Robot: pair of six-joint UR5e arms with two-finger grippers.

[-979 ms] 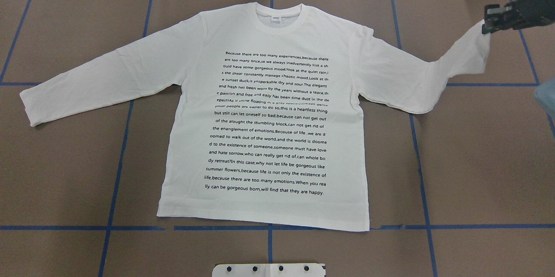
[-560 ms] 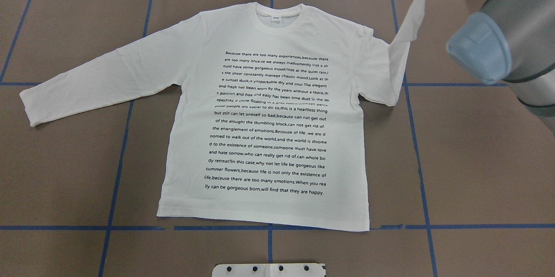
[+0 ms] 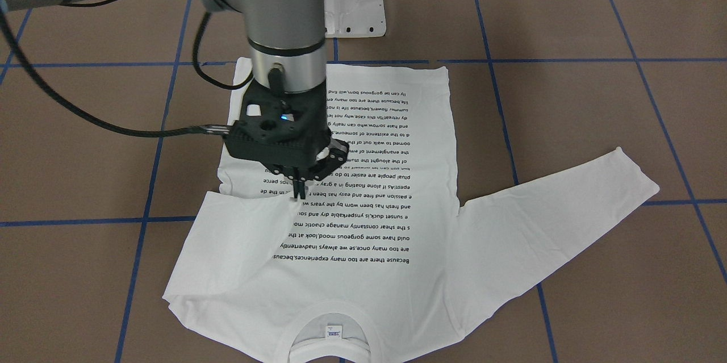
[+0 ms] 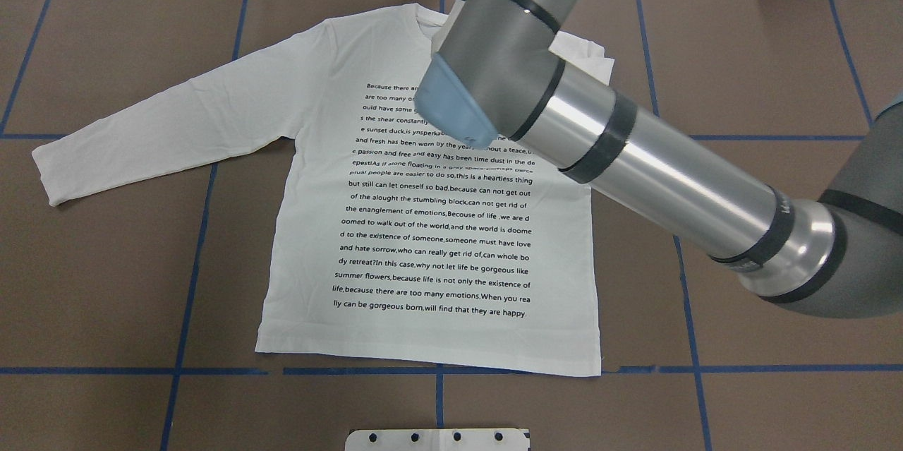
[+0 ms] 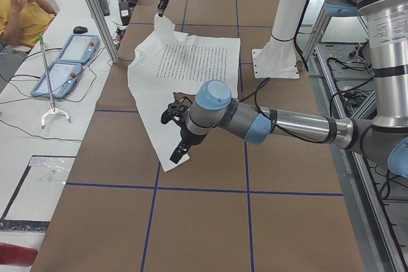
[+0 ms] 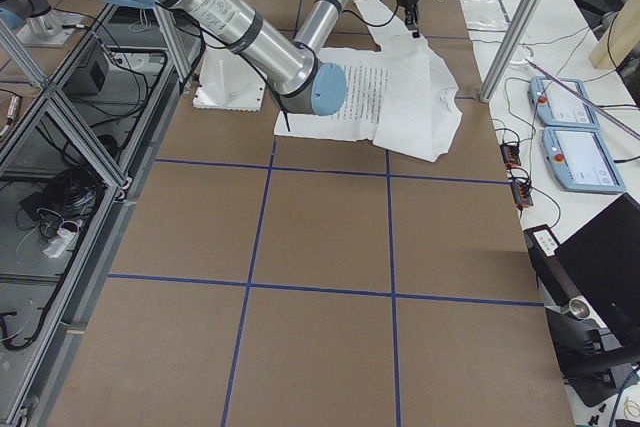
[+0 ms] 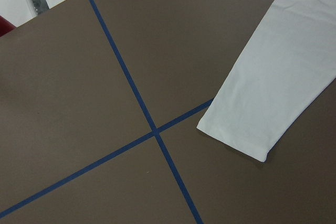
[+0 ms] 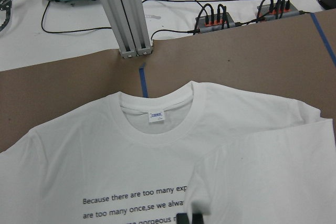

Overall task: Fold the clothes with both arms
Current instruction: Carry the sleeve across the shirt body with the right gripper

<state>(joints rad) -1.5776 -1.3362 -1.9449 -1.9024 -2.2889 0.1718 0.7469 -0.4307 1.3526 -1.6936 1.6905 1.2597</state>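
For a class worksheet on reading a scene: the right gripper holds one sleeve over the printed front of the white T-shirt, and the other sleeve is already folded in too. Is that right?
Not quite. The right gripper does hold one sleeve over the printed front of the T-shirt, but the other sleeve is not folded in: it lies stretched out flat on the table, as the overhead exterior view shows.

A brown tabletop [image 4: 776, 49] was marked into squares by blue tape lines [image 4: 106, 370]. A white metal base [image 3: 353, 5] stood on it. Past its edge were an aluminium post [image 8: 123, 14], power strips [image 8: 215, 20] and two blue control tablets [image 5: 78, 46]. A person in a yellow top [image 5: 19, 14] sat nearby.
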